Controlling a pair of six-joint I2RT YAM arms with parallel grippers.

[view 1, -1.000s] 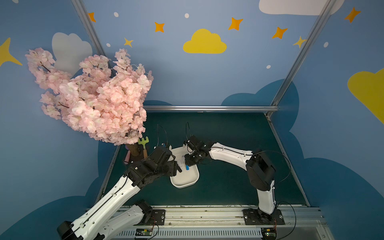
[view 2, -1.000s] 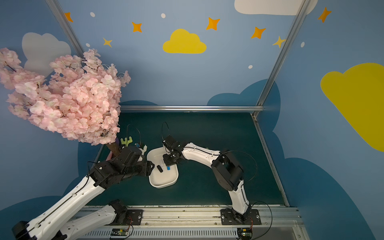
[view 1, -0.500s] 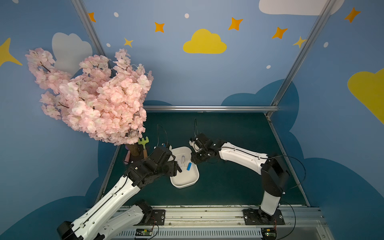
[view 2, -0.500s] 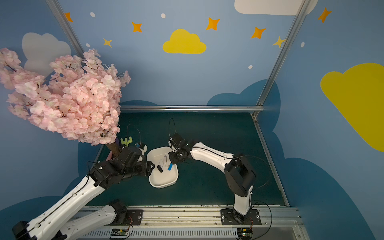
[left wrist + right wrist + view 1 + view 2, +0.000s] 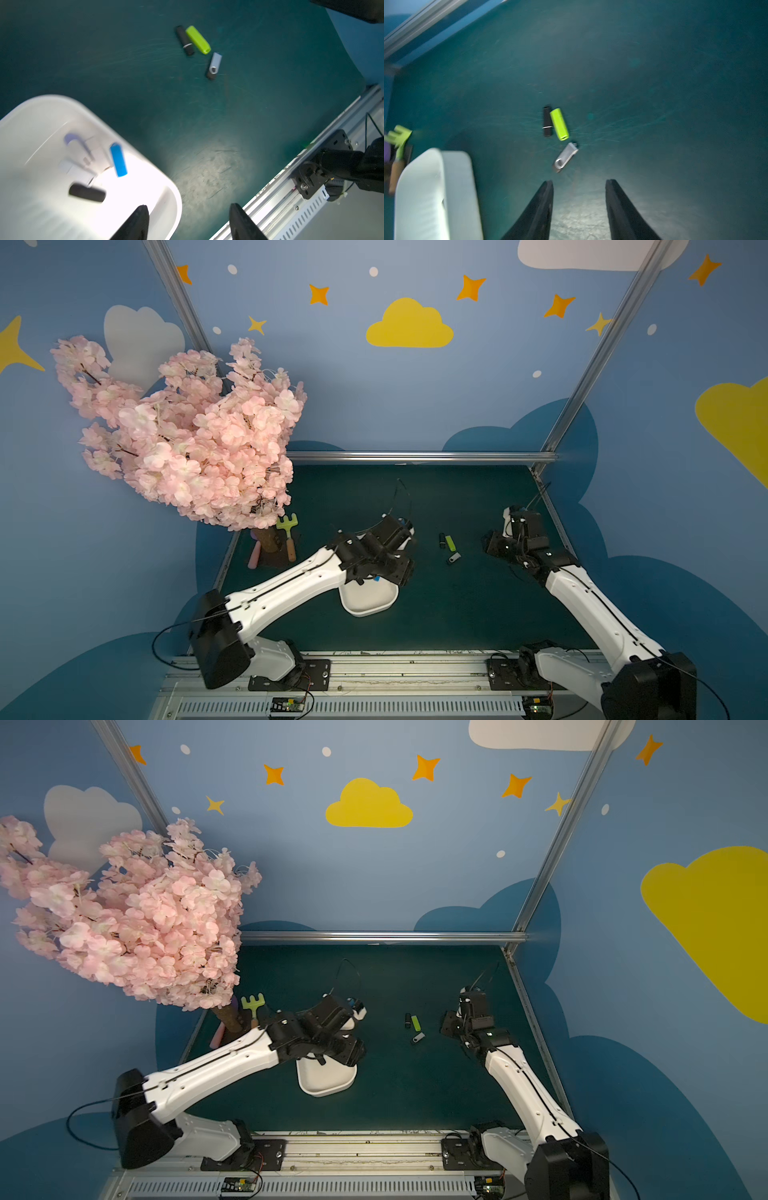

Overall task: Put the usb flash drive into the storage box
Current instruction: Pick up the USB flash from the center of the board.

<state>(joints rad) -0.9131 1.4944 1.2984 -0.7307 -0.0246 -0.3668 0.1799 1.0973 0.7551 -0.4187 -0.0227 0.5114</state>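
Dark green worktop [image 5: 457, 614] enclosed by blue, cloud-painted walls. We find the white storage box [image 5: 31, 116] containing a blue flash drive [image 5: 118, 159], a black flash drive [image 5: 87, 192] and a blurred white flash drive [image 5: 79, 153]. Outside it, close together on the worktop, lie a silver-banded black flash drive [image 5: 547, 121], a lime-green flash drive [image 5: 559, 124] and a silver swivel flash drive [image 5: 565, 158]. The left gripper [image 5: 188, 207] hangs over the box rim and the right gripper [image 5: 579, 182] hangs near the three; both are released and empty.

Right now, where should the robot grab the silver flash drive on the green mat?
Pinch the silver flash drive across its two long sides, at the middle, coming straight down. It lies flat on the mat, and both long sides are bare, while one end sits near the green flash drive. The right gripper looks nearest.
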